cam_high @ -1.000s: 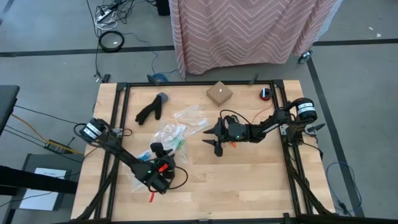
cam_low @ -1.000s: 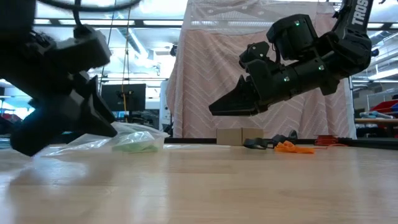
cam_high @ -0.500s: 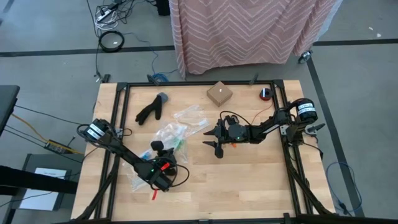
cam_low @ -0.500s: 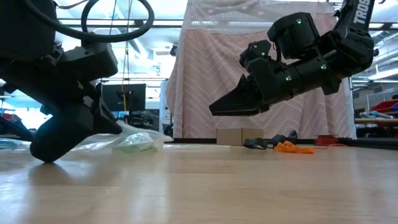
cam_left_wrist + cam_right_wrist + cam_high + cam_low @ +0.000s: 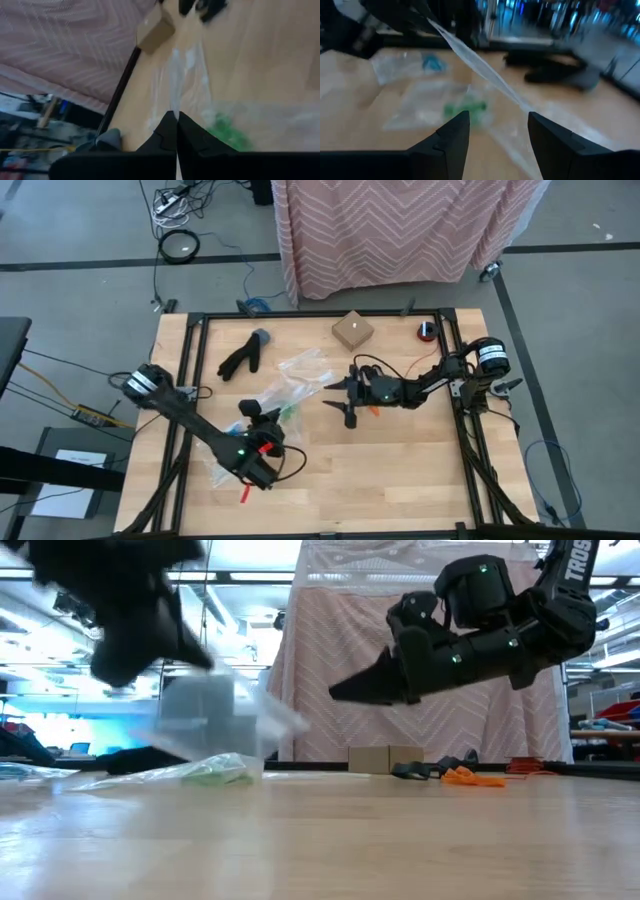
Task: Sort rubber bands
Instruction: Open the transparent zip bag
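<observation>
**Left fingers pinch a clear bag; right fingers stand spread**

Fingers of the left gripper are pressed together on a clear zip bag.

High view: the left gripper sits just beside the bag pile; the right gripper hovers on the pile's other side, with orange rubber bands beside it.

Low view: the lifted bag hangs above green rubber bands lying in the pile.

Right wrist view: its fingers are wide apart, holding nothing; green bands and blue bands lie in the bags ahead.
</observation>
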